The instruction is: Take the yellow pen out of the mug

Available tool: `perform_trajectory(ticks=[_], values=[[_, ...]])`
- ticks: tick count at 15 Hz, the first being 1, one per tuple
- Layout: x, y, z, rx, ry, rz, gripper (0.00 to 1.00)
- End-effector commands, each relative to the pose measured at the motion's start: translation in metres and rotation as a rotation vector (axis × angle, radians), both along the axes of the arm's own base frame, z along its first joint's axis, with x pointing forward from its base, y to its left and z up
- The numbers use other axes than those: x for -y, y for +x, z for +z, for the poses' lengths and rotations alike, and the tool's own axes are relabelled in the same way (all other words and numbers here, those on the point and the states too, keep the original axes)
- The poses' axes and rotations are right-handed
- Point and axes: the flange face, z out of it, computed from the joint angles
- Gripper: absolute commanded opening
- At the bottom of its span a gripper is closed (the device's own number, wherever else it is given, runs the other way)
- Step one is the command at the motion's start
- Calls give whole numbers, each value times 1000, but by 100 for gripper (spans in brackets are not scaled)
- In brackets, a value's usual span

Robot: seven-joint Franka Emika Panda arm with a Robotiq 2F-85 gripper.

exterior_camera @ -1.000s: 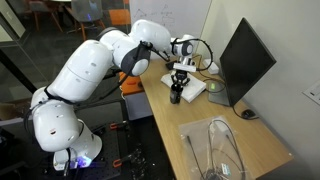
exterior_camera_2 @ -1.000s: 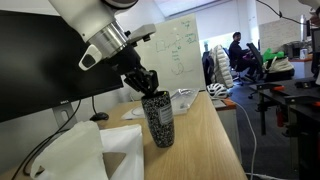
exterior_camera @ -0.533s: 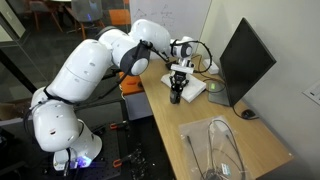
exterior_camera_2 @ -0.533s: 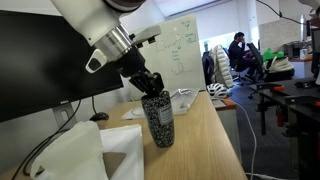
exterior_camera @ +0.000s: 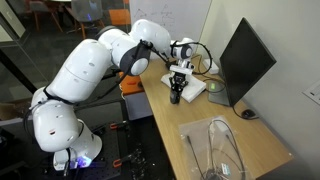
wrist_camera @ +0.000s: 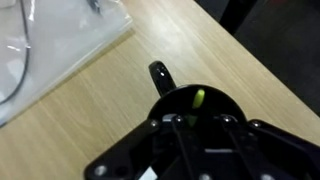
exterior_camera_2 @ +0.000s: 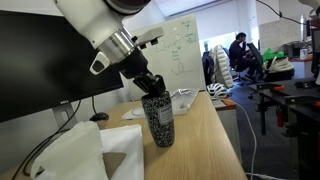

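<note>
Right now the hand (exterior_camera_2: 150, 86) sits at the rim of the mug (exterior_camera_2: 157, 121), which stands upright on the counter (exterior_camera_2: 205, 140), nearer its edge on the arm's side. From the wrist view, the yellow pen (wrist_camera: 198, 98) shows inside the mug's mouth, directly ahead of the hand. I cannot tell whether the hand grips it.

Take the long pale wooden desk (exterior_camera: 195, 125) as your landmark. A dark monitor (exterior_camera: 246, 58) stands along one edge of it. Past the desk's far end you see a scribbled whiteboard (exterior_camera_2: 180, 48), and beyond that a brightly lit open office with a seated person (exterior_camera_2: 238, 50). Beside the desk the floor (exterior_camera: 25, 65) is dark, and orange chairs (exterior_camera: 42, 14) stand further off.
</note>
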Motion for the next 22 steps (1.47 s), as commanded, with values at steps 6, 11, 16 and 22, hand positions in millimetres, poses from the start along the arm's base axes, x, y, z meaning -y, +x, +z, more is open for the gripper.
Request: perform_trajectory(ticks=[6, 11, 16, 22], values=[[6, -4, 8, 14, 29, -52, 11], [6, -3, 18, 20, 27, -49, 11], [6, -2, 37, 28, 44, -42, 15], [9, -3, 80, 78, 88, -55, 14]])
